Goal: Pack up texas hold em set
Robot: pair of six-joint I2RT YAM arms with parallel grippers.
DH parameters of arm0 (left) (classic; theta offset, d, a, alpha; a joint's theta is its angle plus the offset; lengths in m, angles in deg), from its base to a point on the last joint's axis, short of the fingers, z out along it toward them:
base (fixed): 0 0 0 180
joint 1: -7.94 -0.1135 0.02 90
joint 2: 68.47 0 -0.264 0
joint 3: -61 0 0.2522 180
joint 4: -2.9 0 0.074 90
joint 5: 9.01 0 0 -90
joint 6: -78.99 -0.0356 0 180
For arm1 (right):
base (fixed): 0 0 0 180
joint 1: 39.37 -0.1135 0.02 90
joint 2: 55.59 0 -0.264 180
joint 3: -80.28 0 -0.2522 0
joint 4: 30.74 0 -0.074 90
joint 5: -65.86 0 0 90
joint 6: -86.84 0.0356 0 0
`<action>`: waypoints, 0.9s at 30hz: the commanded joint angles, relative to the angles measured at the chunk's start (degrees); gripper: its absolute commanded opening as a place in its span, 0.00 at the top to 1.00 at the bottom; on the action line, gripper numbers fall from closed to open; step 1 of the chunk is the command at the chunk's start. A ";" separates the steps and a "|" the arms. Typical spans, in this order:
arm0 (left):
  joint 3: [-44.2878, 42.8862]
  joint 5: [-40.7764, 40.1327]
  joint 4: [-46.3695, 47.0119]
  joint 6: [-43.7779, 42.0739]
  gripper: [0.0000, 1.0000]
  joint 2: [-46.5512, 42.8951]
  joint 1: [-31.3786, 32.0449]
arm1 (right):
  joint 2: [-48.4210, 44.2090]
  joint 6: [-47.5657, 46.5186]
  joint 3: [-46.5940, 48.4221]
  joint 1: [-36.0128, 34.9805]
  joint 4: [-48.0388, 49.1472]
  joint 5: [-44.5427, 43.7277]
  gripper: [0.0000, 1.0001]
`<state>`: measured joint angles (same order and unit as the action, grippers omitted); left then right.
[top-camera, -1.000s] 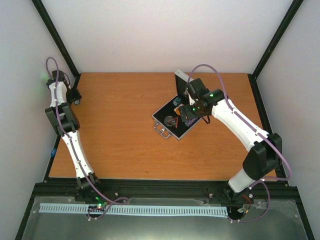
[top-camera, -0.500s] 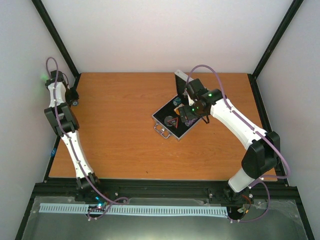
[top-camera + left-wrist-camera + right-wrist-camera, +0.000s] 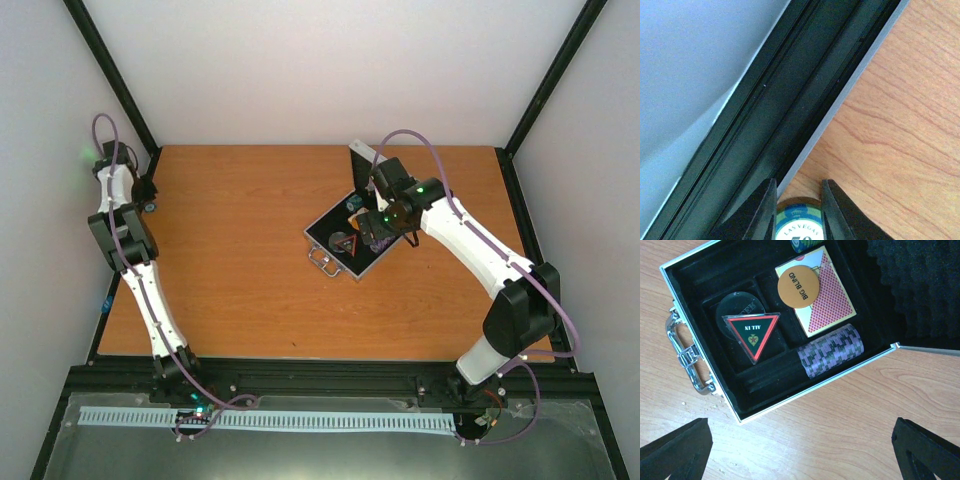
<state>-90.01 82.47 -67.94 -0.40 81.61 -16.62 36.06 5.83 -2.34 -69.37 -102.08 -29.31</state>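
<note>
At the table's (image 3: pixel 250 260) far-left corner, hard against the black frame rail (image 3: pixel 790 100), the left gripper (image 3: pixel 798 186) has its fingers (image 3: pixel 765 212) part shut close to a green-and-white poker chip (image 3: pixel 799 222), not holding it. This chip lies well apart from everything else. I judge the arm is reaching out so far because this stray piece has to be fetched into the set.

Right of the table's middle, toward the far edge, the silver case (image 3: pixel 700 285) lies flat. Its foam-lined lid (image 3: pixel 920 285) is thrown back and its handle (image 3: pixel 687 357) faces the near edge. It is open, presumably so pieces can go straight down into the black lining.

- The card pack (image 3: pixel 832 300) fills its own compartment, and the orange disc (image 3: pixel 798 287) rests on it.
- The black-red triangle (image 3: pixel 751 332) lies on the clear disc (image 3: pixel 737 305) in the next compartment.
- A row of purple chips (image 3: pixel 832 350) stands on edge in a groove along the case's side.

The right gripper (image 3: pixel 800 450) hangs above the case's edge, spread wide and holding nothing. It seems to be waiting there, ready to handle the case or tidy what is in it. The lid cannot sensibly go down until the far chip is carried across the table.
</note>
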 commanded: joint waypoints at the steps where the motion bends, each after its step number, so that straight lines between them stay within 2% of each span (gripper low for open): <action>1: 6.54 0.06 -5.76 -0.20 0.76 1.68 3.37 | 0.21 -0.38 1.03 0.47 0.59 -0.63 0.00; 5: 14.27 0.75 -4.26 -1.95 0.77 -3.43 3.55 | 0.02 -0.38 0.69 0.47 0.68 -0.73 0.00; 13: 24.31 -1.67 -7.39 -5.74 0.76 -11.70 5.12 | -0.34 -0.64 1.05 0.47 0.81 -0.63 0.00; 19: 33.80 1.75 -5.98 -4.41 0.76 -20.51 7.24 | -0.59 -0.60 1.12 0.47 1.47 0.24 0.00; 25: 37.55 0.40 -7.53 -3.38 0.76 -28.14 12.40 | -1.03 -1.11 1.09 0.47 1.54 0.65 0.00; 27: 36.97 0.27 -8.02 -3.15 0.73 -31.07 12.76 | -1.33 -1.30 1.05 0.47 1.41 0.46 0.00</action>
<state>-52.11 82.47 -72.95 -4.18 57.37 -5.45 36.06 5.42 -2.32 -69.37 -101.36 -29.02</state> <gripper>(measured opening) 0.242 1.000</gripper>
